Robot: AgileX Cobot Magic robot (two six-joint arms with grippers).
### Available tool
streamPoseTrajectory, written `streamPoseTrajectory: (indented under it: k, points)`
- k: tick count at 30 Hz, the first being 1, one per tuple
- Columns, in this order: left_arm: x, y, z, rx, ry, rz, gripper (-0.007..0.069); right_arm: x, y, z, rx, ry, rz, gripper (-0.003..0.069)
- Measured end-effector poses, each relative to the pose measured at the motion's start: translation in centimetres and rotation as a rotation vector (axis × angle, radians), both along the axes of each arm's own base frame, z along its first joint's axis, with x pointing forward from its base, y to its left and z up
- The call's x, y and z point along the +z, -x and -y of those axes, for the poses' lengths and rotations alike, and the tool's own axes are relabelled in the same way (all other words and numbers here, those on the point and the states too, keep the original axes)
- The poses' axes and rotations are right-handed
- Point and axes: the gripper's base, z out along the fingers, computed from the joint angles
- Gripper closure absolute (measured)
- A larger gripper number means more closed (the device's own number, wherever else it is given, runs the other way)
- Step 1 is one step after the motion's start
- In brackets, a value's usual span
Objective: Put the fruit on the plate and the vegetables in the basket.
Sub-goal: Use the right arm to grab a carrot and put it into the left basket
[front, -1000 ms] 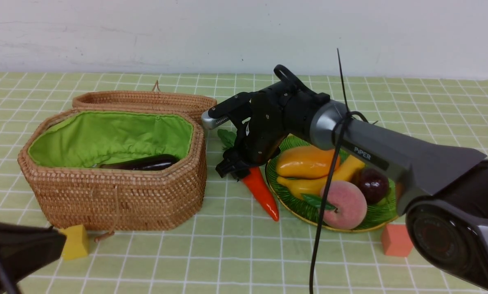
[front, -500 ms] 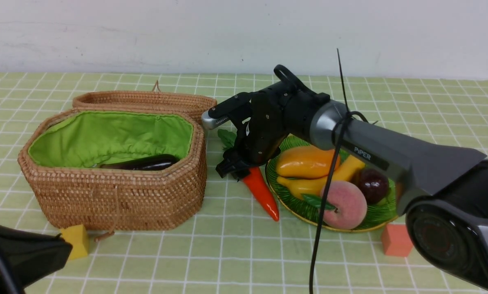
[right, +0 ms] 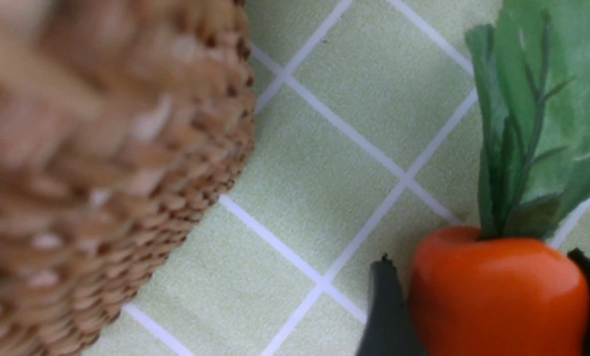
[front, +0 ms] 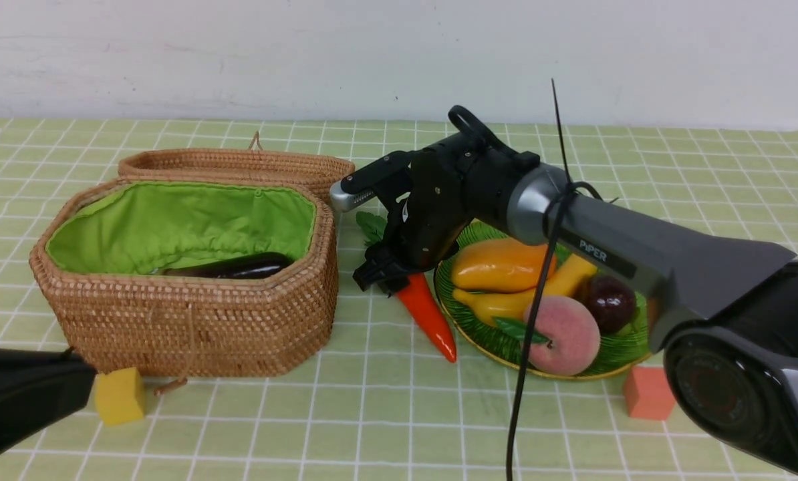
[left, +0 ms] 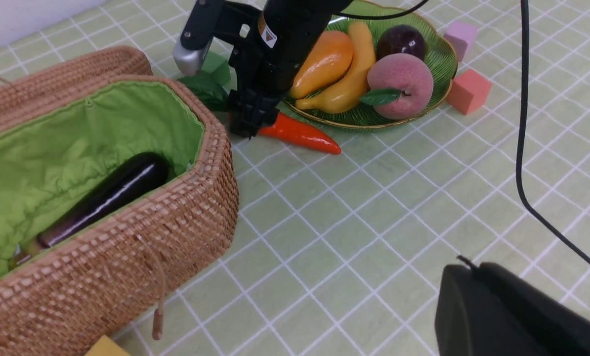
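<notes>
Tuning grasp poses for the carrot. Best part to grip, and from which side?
Grip the carrot at its thick top end just below the leaves, coming from above with fingers across its width. It lies flat between basket and plate, tapering toward the tip. The right tool straddles that end.

Tan wicker basket [front: 192, 321], bright green lining | dark purple eggplant [front: 232, 267] | orange carrot [front: 429, 314], green leaves | green ribbed plate [front: 479, 334], gold rim | yellow banana [front: 506, 302], orange-yellow mango [front: 499, 264], pink peach [front: 563, 334], dark purple mangosteen [front: 609, 302] | pale green tablecloth [front: 372, 414], white grid | yellow cube [front: 119, 395], coral cube [front: 647, 393]
</notes>
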Motion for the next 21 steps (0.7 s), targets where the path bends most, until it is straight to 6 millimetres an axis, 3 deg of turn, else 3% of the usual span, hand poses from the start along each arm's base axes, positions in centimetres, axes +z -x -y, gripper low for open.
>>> streamPoseTrajectory:
  k: [13,20,21]
  points:
    - [0.0,0.3,0.4,-0.083,-0.037,0.029,0.0637,0.6,0.2,0.1,-0.001,0.016,-0.027,0.0237]
    - [0.0,0.4,0.4,-0.085,-0.035,0.028,0.0637,3.4,0.8,0.4,-0.002,-0.008,-0.019,0.0237]
    - [0.0,0.4,0.4,-0.085,-0.035,0.028,0.0637,4.6,1.0,0.5,-0.002,-0.022,-0.002,0.0237]
